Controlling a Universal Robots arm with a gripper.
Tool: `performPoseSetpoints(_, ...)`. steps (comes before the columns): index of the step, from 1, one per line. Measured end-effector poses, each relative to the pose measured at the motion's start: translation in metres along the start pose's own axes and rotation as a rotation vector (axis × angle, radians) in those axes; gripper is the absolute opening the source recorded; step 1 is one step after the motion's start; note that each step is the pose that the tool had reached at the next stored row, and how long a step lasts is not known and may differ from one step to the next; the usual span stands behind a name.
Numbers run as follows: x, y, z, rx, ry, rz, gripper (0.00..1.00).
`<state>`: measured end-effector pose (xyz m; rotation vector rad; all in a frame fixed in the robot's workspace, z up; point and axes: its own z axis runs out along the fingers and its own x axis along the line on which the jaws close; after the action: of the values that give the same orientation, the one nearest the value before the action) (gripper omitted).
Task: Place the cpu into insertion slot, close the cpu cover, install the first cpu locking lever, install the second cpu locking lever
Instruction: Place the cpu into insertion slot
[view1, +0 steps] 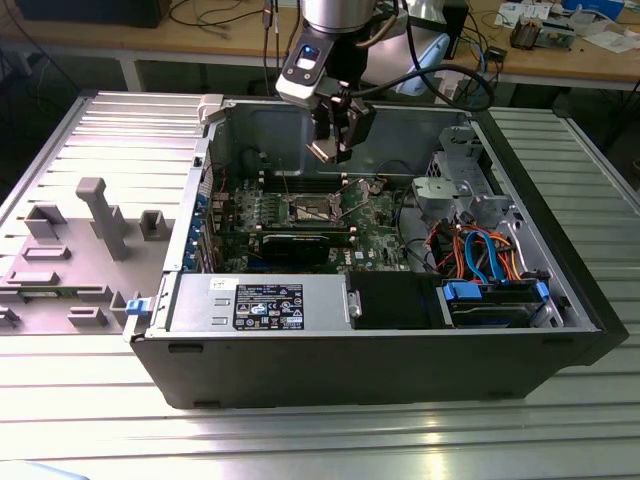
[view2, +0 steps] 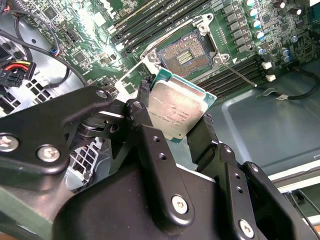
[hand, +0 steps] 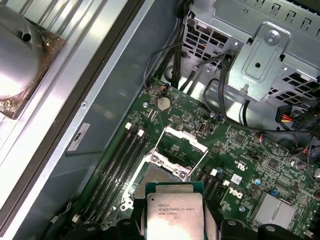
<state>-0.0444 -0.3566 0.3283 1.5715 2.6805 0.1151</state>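
**A:** The gripper is clamping the cpu by two opposite edges. A black finger is pressing in on each side, and the metal top is facing the second wrist camera.

**B:** And it's hanging in the air! In the exterior view the gripper is hovering over the open case, holding the chip well clear of the board.

**A:** The slot is lying below the gripper, just ahead of the fingertips, with its dark pin field lying bare.

**B:** The cover is standing swung open beyond the slot, on the side away from the gripper. In the first wrist view the green board is showing through its window.

**A:** A thin lever is angling away from the slot's corner, out across the memory slots.

**B:** So the cpu isn't seated yet. It's being gripped firmly, apart from the slot.
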Motion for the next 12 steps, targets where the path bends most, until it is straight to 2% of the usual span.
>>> performPoseSetpoints(12, 0.0000, 0.0000, 0.0001, 0.0012, -0.0046, 0.025, 0.55)
